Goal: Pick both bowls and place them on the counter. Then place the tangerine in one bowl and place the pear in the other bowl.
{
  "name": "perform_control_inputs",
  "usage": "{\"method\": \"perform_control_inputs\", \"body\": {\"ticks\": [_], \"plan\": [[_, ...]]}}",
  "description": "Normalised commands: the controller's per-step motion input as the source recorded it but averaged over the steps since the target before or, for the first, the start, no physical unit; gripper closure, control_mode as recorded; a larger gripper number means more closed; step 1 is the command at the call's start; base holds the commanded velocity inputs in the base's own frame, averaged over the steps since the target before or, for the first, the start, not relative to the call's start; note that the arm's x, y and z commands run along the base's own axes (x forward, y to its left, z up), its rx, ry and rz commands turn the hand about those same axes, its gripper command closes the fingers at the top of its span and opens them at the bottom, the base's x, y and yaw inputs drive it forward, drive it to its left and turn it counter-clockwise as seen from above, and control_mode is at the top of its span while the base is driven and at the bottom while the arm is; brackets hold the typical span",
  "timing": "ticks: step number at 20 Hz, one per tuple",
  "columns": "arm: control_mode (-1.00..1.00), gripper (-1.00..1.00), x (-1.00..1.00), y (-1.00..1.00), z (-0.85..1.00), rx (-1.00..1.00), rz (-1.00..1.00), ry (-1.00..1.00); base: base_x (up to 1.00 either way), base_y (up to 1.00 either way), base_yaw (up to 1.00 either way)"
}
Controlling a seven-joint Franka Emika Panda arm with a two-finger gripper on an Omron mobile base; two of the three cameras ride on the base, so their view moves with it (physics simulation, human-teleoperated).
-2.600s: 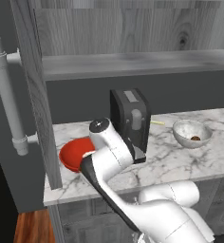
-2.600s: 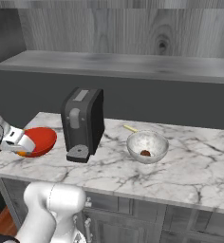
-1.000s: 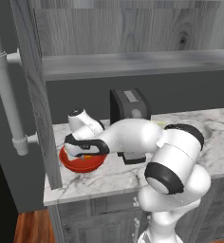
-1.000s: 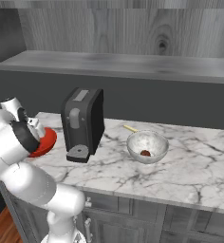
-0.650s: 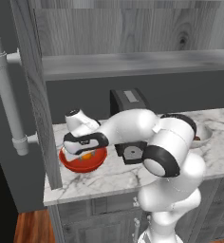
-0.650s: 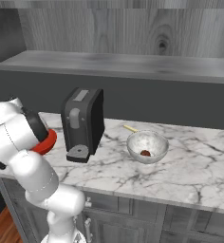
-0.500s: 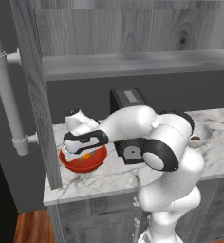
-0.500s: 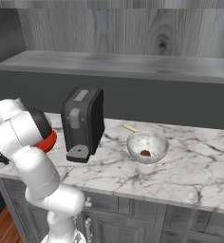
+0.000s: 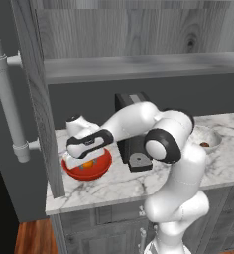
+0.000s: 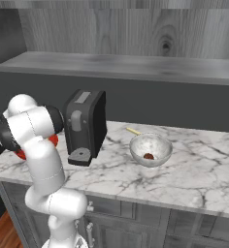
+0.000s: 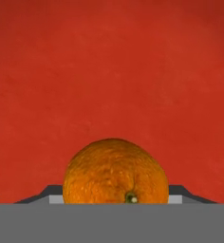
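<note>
Your gripper [image 9: 89, 159] is still over the red bowl [image 9: 87, 167] at nine o'clock on the counter [image 9: 109, 186]. The tangerine [image 11: 116, 172] sits between its part-open jaws; grip unclear. The pear [image 10: 148, 156] stays in the marbled bowl [image 10: 151, 149].

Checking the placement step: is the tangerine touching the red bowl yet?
Cannot tell. The hand view shows the tangerine against the red bowl, its underside cut off; the left base view shows it low inside the bowl, under the gripper.

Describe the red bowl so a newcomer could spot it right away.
On the white marble counter, look left of the black coffee machine, near the counter's left end. The red bowl sits there under the gripper, holding a tangerine. Glossy plain red, unlike the marbled bowl further right.
</note>
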Motion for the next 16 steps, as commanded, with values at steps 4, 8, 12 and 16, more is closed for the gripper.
{"method": "perform_control_inputs", "body": {"ticks": [4, 8, 12, 16], "plan": [[-1.0, 1.0, 0.14, 0.12, -0.22, 0.0, 0.0, 0.03, 0.0, 0.0, 0.0], [-1.0, -1.0, 0.11, 0.1, -0.13, 0.0, 0.0, 0.02, 0.0, 0.0, 0.0], [-1.0, -1.0, 0.0, 0.0, 0.0, 0.0, -0.01, 0.0, 0.0, 0.0, 0.0], [-1.0, -1.0, -0.09, 0.0, 0.01, 0.0, -0.04, 0.0, 0.0, 0.0, 0.0]]}}
